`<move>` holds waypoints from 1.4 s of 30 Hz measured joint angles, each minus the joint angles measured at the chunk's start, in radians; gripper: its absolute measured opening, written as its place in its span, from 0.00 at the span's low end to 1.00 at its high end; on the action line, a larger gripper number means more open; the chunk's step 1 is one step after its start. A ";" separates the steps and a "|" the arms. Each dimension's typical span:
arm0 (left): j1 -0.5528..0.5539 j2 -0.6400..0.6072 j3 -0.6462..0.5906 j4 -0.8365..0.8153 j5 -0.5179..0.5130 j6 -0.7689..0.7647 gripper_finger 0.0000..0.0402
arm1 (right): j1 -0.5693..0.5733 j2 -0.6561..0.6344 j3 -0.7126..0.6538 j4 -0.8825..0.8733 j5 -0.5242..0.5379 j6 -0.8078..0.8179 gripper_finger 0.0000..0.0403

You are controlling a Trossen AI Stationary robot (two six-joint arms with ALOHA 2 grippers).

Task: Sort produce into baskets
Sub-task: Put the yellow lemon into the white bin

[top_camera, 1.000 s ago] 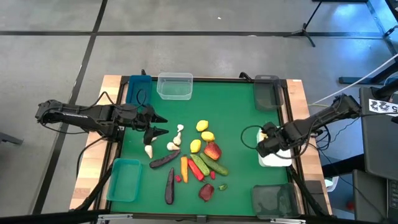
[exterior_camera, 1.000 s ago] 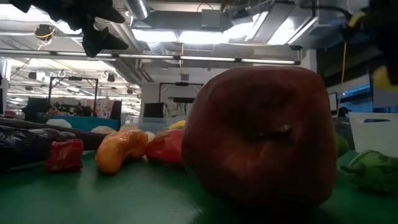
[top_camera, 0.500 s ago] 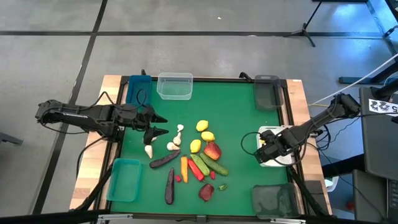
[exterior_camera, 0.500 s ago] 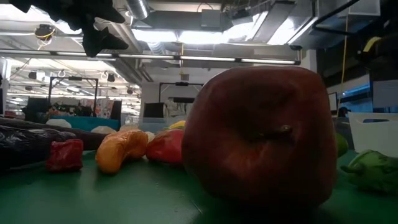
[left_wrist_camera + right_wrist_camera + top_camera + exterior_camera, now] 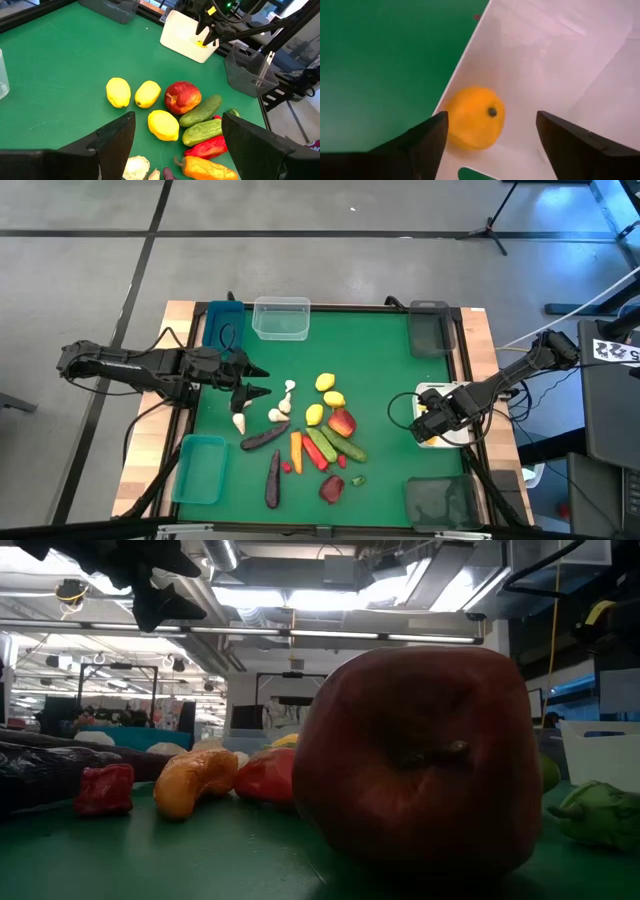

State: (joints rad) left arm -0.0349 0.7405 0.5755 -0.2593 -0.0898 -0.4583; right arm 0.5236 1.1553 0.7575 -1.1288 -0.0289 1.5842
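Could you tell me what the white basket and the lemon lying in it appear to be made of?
White basket: probably smooth, opaque plastic, with thin flat walls and a soft sheen. Lemon: likely moulded toy plastic or foam, uniformly yellow-orange with a dark stem dot; which one is unclear.

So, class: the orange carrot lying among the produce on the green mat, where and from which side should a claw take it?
Probably from straight above, at the middle of the orange carrot. It lies flat and long on the mat, so the fingers should close across its narrow width. A red pepper lies close on one side and a purple eggplant near its top end, so room is tight.
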 joint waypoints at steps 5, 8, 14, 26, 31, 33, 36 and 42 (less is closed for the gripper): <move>0.000 0.000 0.000 0.000 0.000 -0.004 0.72 | 0.000 -0.002 0.051 -0.022 0.019 -0.087 0.75; 0.000 0.000 0.000 0.000 0.000 -0.005 0.72 | 0.000 -0.002 0.123 -0.077 0.018 -0.152 0.74; 0.000 0.000 0.000 0.000 0.000 0.002 0.72 | 0.000 -0.003 0.314 -0.094 0.208 -0.333 0.73; 0.000 0.000 0.000 0.000 0.000 0.022 0.72 | -0.230 0.038 0.441 0.352 0.595 -1.077 0.73; 0.000 0.000 0.000 0.000 0.000 0.023 0.72 | -0.420 0.149 0.441 0.641 0.388 -1.485 0.73; 0.000 0.000 0.000 0.000 0.000 0.023 0.72 | -0.483 0.208 0.441 0.740 0.278 -1.610 0.73; 0.000 0.000 0.000 0.000 0.000 0.014 0.72 | -0.567 0.306 0.441 0.842 0.141 -1.732 0.73; 0.000 0.000 0.000 0.000 0.000 0.011 0.72 | -0.673 0.506 0.439 0.903 -0.025 -1.899 0.73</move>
State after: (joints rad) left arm -0.0349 0.7406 0.5755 -0.2596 -0.0902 -0.4477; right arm -0.1490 1.6612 1.1969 -0.2260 -0.0542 -0.3144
